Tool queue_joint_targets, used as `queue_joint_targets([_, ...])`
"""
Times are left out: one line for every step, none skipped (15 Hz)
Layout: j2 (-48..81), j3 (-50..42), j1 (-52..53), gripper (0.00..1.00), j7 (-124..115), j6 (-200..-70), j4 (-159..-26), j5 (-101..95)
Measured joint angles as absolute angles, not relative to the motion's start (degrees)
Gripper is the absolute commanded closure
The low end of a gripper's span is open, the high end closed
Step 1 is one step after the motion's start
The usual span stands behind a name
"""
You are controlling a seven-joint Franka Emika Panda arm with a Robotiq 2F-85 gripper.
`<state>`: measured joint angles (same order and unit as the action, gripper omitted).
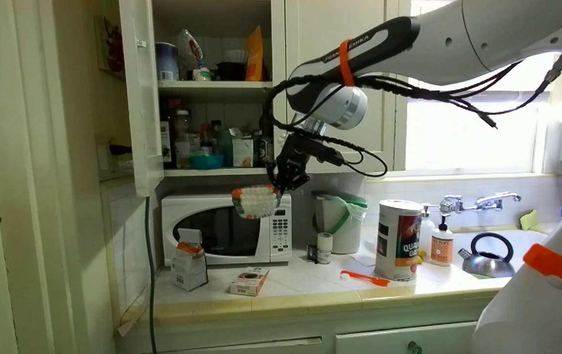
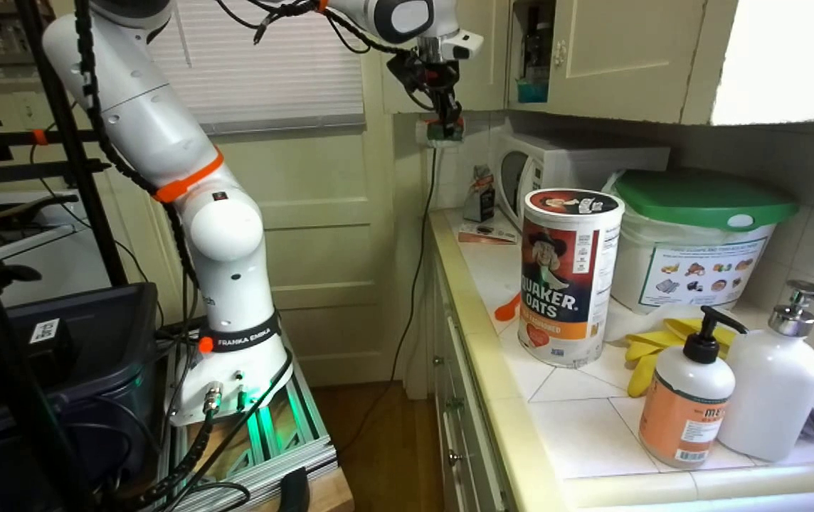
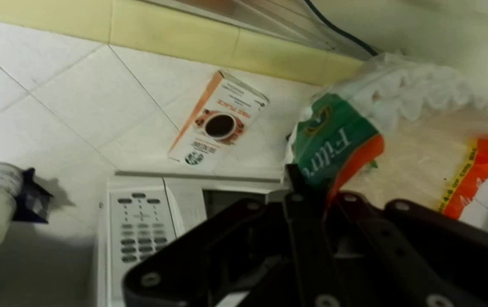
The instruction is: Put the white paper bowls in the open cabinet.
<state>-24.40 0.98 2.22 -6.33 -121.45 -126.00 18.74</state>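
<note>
Now the end effector (image 1: 279,188) pinches the bagged white paper bowls (image 1: 257,202), lower than the open cabinet (image 1: 214,85): best lift above the bottom shelf (image 1: 214,172), then ease in.

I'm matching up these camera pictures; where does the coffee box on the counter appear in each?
In an exterior view: the coffee box, below centre and slightly left.
In an exterior view: the coffee box, slightly right of and above centre.
Wrist view: the coffee box, slightly left of and above centre.
Landmark shared by all: the microwave.
</note>
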Motion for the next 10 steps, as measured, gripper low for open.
queue_joint_targets([-24.1, 1.5, 2.5, 0.98, -6.5, -121.4, -123.6, 18.7])
queue_joint_targets([-23.5, 1.9, 2.6, 0.98, -6.9, -121.4, -120.9, 18.7])
queue_joint_targets([-22.7, 2.3, 2.6, 0.98, -7.4, -121.4, -118.1, 18.7])
queue_joint_targets([-21.7, 2.7, 2.6, 0.98, -7.9, -121.4, -115.0, 18.6])
queue_joint_targets([-20.5, 3.0, 2.6, 0.98, -8.4, -121.4, -112.0, 18.5])
queue_joint_targets([-19.2, 3.4, 2.6, 0.98, -9.1, -121.4, -108.7, 18.4])
queue_joint_targets([-17.9, 3.8, 2.6, 0.98, -9.9, -121.4, -105.4, 18.1])
queue_joint_targets([-16.5, 4.1, 2.6, 0.91, -10.7, -121.4, -101.9, 17.9])
queue_joint_targets([-15.2, 4.3, 2.6, 0.91, -11.6, -121.4, -98.5, 17.9])
queue_joint_targets([-14.0, 4.4, 2.6, 0.91, -12.4, -121.3, -95.6, 17.9])
